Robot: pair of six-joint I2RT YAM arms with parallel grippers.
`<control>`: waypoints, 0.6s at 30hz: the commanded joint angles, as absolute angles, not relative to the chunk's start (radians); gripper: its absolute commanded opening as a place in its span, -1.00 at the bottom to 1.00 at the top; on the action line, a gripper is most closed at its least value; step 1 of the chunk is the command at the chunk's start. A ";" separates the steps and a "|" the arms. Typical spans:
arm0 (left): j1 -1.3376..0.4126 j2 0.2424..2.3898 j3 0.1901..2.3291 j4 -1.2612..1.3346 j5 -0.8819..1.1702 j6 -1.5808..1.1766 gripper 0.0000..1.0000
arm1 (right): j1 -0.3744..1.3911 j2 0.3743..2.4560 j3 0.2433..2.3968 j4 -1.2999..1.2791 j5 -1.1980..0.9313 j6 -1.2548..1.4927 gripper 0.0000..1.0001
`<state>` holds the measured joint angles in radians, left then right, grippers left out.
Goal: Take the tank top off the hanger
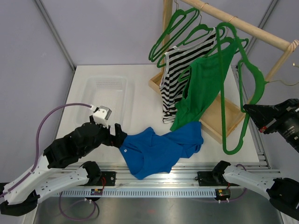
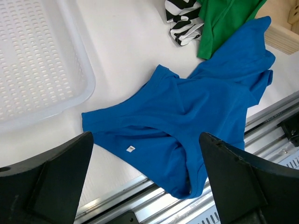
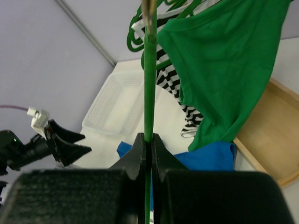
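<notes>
A blue tank top (image 1: 159, 149) is lying crumpled on the worktop (image 1: 140, 102) near its front edge, apparently free of any hanger. The left fingers (image 2: 51, 182) are standing wide apart well above the shirt, gripping nothing. The right fingers (image 3: 140, 158) are pinching tight on the thin bar of a bare green hanger (image 3: 148, 93) out at the right.

Judging by the scene, the step is finishing well if the left arm is lifting straight off without catching the hem, and the right arm is keeping the hanger's hook clear of the cloth.

A white basket (image 1: 91, 86) is sitting at the left, nothing showing inside it. The wooden tray (image 1: 224, 126) under the rail (image 1: 243, 28) is sitting beside the hanging tails of a striped top (image 1: 180, 70) and a green top (image 1: 205, 84).
</notes>
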<state>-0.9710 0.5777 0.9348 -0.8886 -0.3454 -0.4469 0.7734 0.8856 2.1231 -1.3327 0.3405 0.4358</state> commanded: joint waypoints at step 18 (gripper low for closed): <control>-0.974 0.489 0.887 -0.804 -0.354 -0.414 0.98 | 0.778 0.810 1.862 -1.626 0.718 0.669 -1.00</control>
<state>-0.9710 0.5003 0.8894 -0.8623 -0.3481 -0.4332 0.7734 0.8497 1.8927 -1.3788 0.6228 0.5915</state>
